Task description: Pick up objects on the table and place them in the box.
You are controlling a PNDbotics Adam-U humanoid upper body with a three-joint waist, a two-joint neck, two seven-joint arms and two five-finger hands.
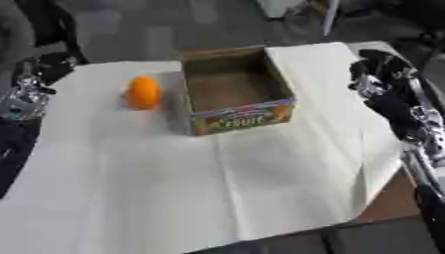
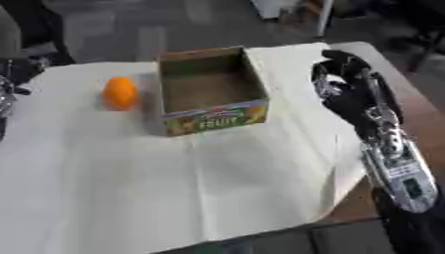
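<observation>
An orange (image 1: 143, 92), round and bright, lies on the white cloth (image 1: 174, 188) just left of the open box (image 1: 235, 89), whose front reads FRUIT. The right hand (image 2: 347, 92) hangs right of the box, well apart from the orange, fingers curled on nothing. The left hand (image 1: 31, 92) shows at the left edge; I cannot tell its fingers.

Black right robot hand (image 2: 347, 87) on a silver-jointed forearm (image 2: 396, 163), seemingly bearing small dark markings.

White-covered table (image 1: 260, 188): orange (image 1: 143, 92), box (image 1: 236, 89).
</observation>
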